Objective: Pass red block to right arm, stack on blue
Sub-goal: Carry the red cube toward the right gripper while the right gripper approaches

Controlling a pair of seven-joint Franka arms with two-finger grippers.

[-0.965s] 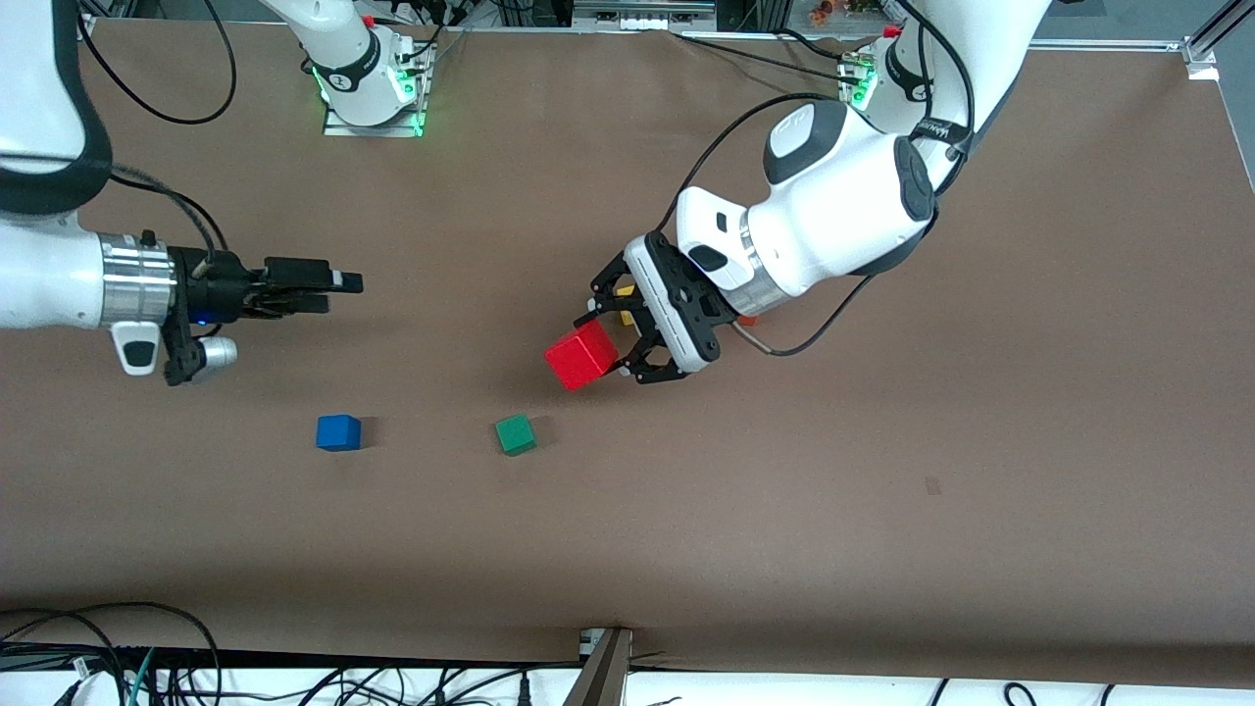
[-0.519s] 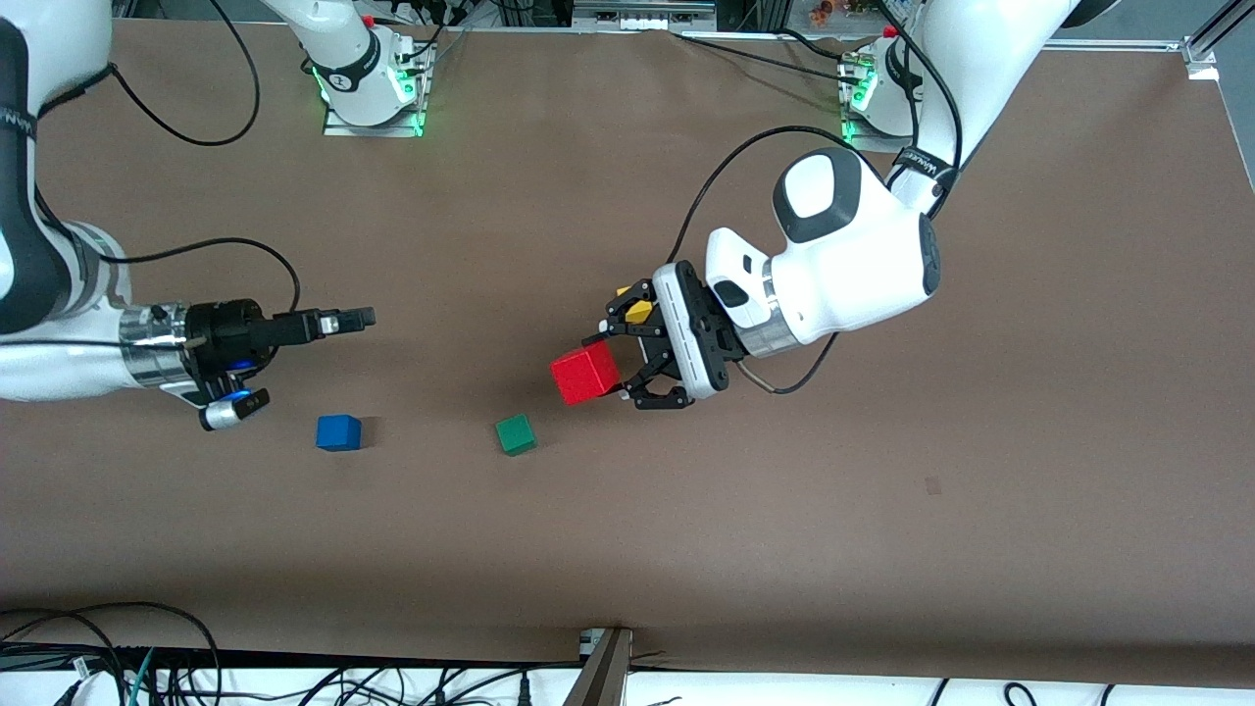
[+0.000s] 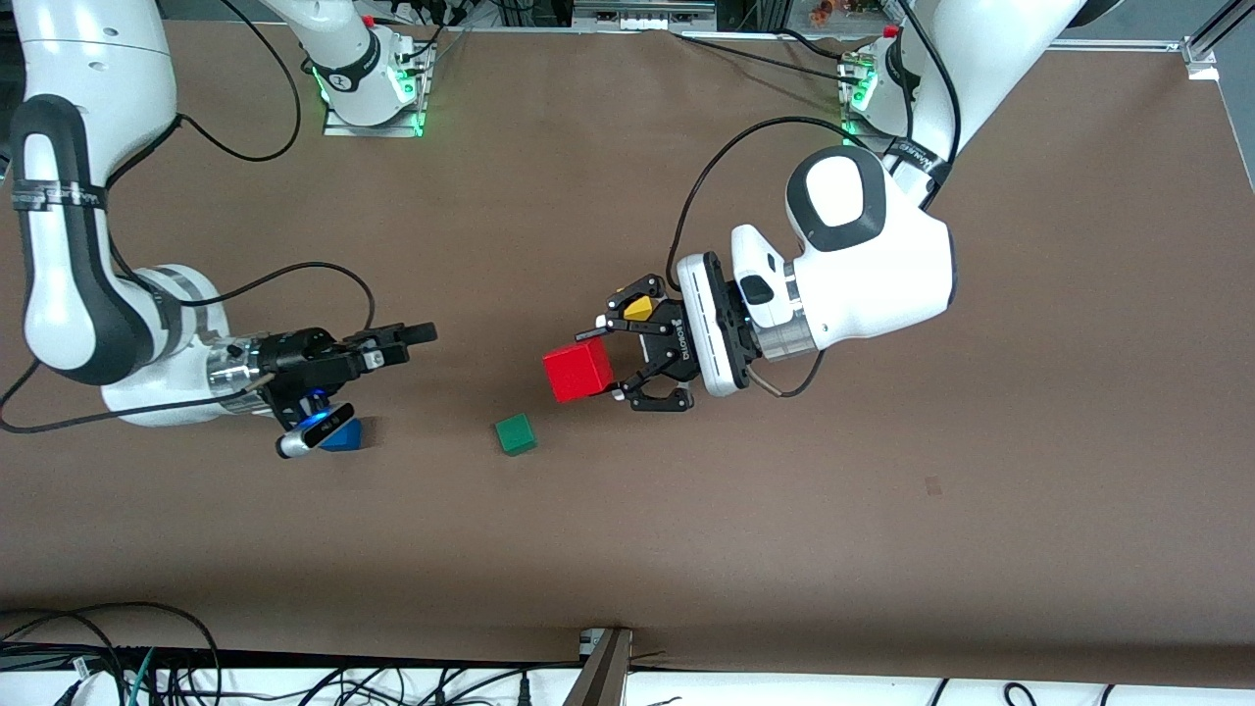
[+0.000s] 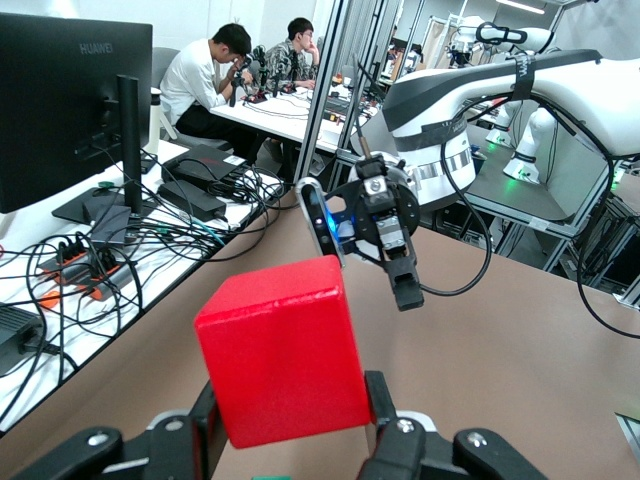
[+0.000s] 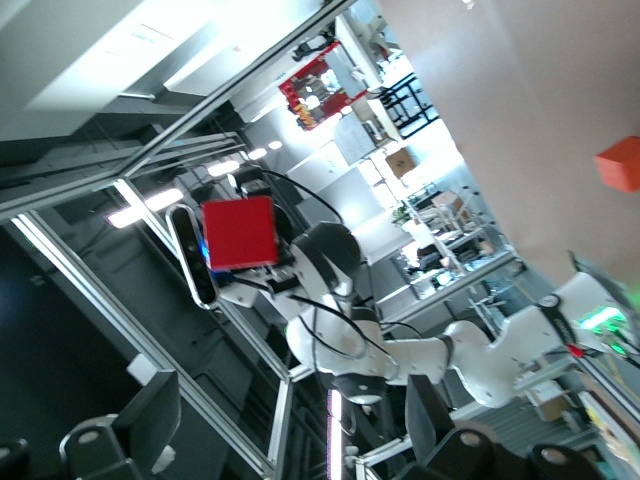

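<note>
My left gripper [image 3: 614,364] is shut on the red block [image 3: 578,373] and holds it in the air over the middle of the table, its jaws pointing toward the right arm's end. The block is in the middle of the left wrist view [image 4: 285,365], with black fingers [image 4: 378,398] on two sides. My right gripper [image 3: 410,340] is open and empty, level with the block and pointing at it with a wide gap between them. It also shows in the left wrist view [image 4: 405,288]. The blue cube [image 3: 345,437] lies on the table, partly hidden under the right wrist. The right wrist view shows the red block [image 5: 240,232] ahead.
A green cube [image 3: 515,433] lies on the table just nearer to the front camera than the red block. A yellow cube [image 3: 639,308] shows through the left gripper's frame. An orange cube [image 5: 620,163] shows in the right wrist view. Brown table [image 3: 882,510].
My right arm has swung in toward the red block, and its wrist now covers part of the blue cube. My left gripper has turned the red block level and shifted slightly.
</note>
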